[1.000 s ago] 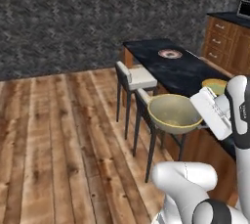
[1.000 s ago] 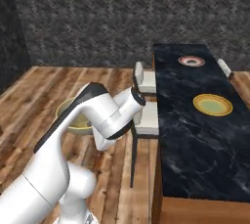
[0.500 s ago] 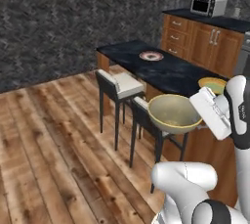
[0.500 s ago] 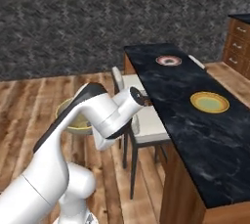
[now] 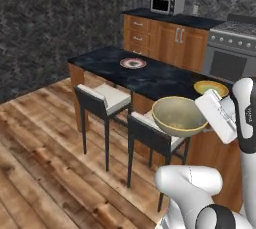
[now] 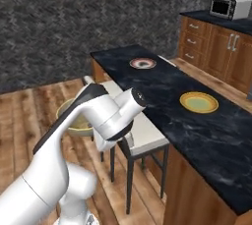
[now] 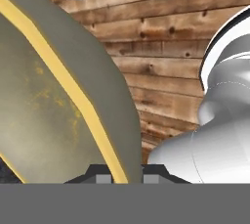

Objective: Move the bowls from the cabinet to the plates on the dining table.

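One bowl (image 5: 179,116) is riding in the gripper (image 7: 120,171), fingers pinching its rim, short of the table's (image 5: 150,78) near edge; rigid, slick glaze, so slipping is likely. Yellow plate (image 6: 199,102) is waiting beside the table's near edge.

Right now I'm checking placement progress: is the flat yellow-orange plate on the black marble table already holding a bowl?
No: the yellow-orange plate lies bare, while the tan bowl is held in the gripper.
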Tool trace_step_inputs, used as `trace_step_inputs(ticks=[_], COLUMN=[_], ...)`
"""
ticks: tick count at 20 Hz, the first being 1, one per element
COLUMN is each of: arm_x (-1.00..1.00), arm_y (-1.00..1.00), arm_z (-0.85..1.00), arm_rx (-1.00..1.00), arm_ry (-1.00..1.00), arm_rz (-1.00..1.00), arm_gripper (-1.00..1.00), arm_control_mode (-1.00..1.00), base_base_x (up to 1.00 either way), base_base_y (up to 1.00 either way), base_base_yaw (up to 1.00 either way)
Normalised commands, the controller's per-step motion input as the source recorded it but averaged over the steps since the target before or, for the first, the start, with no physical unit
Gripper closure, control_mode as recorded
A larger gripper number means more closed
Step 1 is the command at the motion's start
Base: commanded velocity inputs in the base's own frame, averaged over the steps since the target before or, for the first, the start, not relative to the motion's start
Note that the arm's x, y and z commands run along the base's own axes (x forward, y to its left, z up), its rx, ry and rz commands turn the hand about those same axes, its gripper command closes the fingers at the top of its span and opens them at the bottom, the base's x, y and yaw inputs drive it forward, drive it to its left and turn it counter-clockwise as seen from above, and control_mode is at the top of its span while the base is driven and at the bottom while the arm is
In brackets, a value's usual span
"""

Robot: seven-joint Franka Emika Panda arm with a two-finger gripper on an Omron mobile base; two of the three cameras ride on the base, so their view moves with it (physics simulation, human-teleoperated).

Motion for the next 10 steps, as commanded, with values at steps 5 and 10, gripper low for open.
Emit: trace_step_inputs(ticks=[5,10], arm_x=[0.00,0.00], arm_y=[0.00,0.00], arm_z=[0.00,0.00], arm_rx=[0.00,0.00], arm_ry=[0.00,0.00], arm_rz=[0.00,0.00], arm_gripper=[1.00,1.00], arm_control_mode=[1.00,1.00], base_base_x=[0.56,0.55], base_base_y=[0.84,0.84], base_base_yaw=[-0.33,-0.28])
